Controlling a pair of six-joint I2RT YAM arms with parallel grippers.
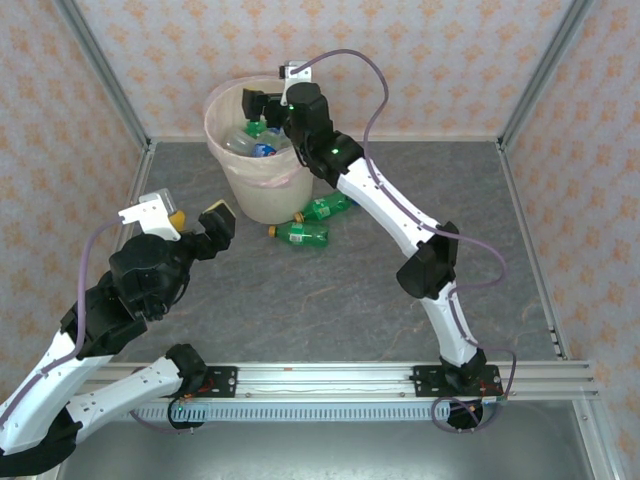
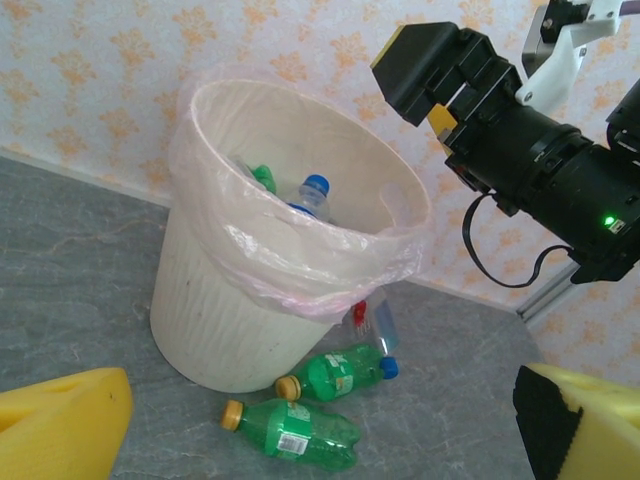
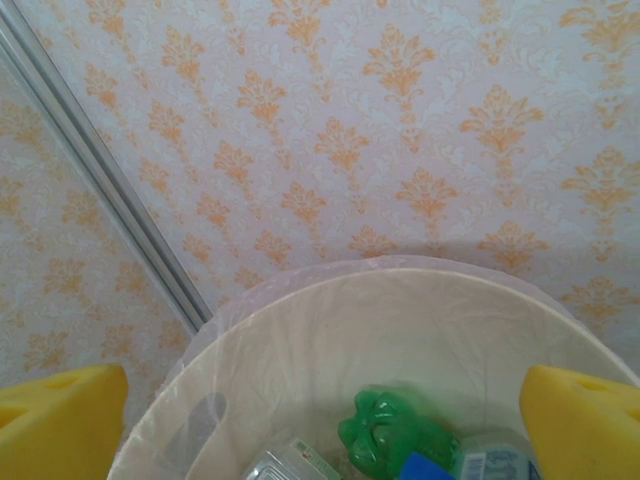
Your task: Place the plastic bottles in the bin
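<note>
Right tool: released, the fingers wide apart and nothing between them; it hangs over the mouth of the bin.
Left tool: also released and empty, raised at the near left of the bin.
Bin: at the far middle of the surface, with several bottles inside.
Bottles outside: two green ones on the surface at the near right foot of the bin, and a clear bottle just beside the bin wall.
Nearest bottle: long axis about left to right, with the yellow cap toward the left tool.
Second green bottle: just behind it, tilted a little.
Nearer arm: probably the left one, as it already faces them; a grip across the body looks suitable.
</note>
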